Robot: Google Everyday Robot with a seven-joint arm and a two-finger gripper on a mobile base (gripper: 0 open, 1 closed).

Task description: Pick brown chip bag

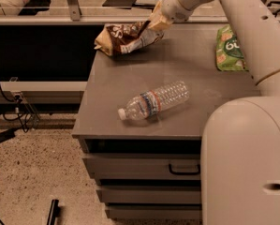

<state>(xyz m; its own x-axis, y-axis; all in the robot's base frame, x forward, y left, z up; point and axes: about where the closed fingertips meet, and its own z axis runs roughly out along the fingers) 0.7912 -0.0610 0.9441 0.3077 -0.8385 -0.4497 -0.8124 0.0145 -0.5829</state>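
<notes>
Three things are on the worktop (191, 64): the brown bag (123, 37) at the far left corner, its right end pinched by the tool (154, 25); a bottle (153, 100) lying in the middle; a green bag (229, 48) at right

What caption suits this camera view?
The gripper at the brown chip bag, far corner of the cabinet; water bottle lies nearer.

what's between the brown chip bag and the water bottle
Nothing. In the camera view, only bare grey tabletop lies between the brown chip bag and the water bottle. The gripper is at the bag's right end, near the far edge.
</notes>
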